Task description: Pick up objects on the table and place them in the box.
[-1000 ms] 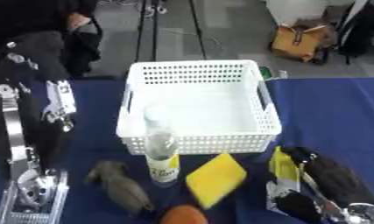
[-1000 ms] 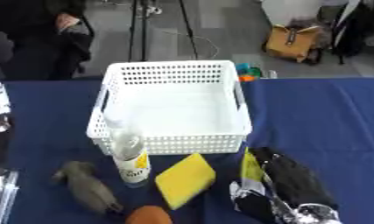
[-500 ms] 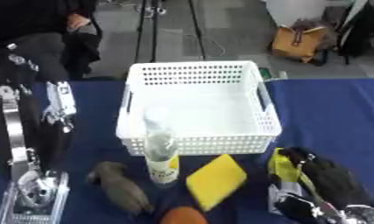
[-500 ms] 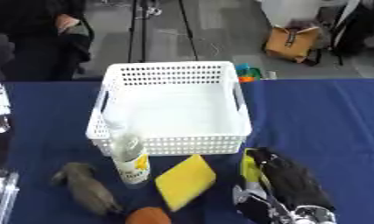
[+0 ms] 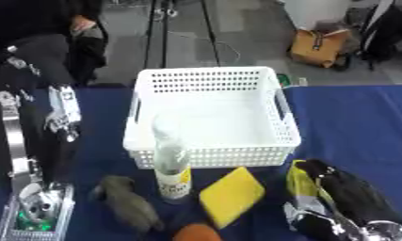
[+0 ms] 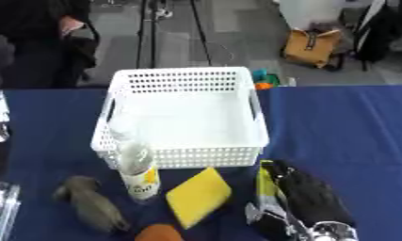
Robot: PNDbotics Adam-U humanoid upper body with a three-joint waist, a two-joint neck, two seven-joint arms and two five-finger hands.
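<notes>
Bottle (image 5: 171,162) stands upright just in front of the white basket (image 5: 210,157) in the left eye view, clear plastic with a yellow label: light and slippery, I'd judge, best taken round the middle. Beside it lies a yellow sponge (image 5: 230,196), soft and easy to pinch, a grey lumpy thing (image 5: 125,204), and an orange ball (image 5: 196,233) at the edge. The right hand (image 5: 344,200) lies over a yellow packet (image 5: 297,186), fingers stretched, not curled round it. The left hand is in sight at the left edge, held up over the table.

Right eye view: the counter (image 6: 344,122) wears a blue cloth, probably grippy. Behind, a tripod (image 6: 154,28) and a tan bag (image 6: 312,47) on the floor.
</notes>
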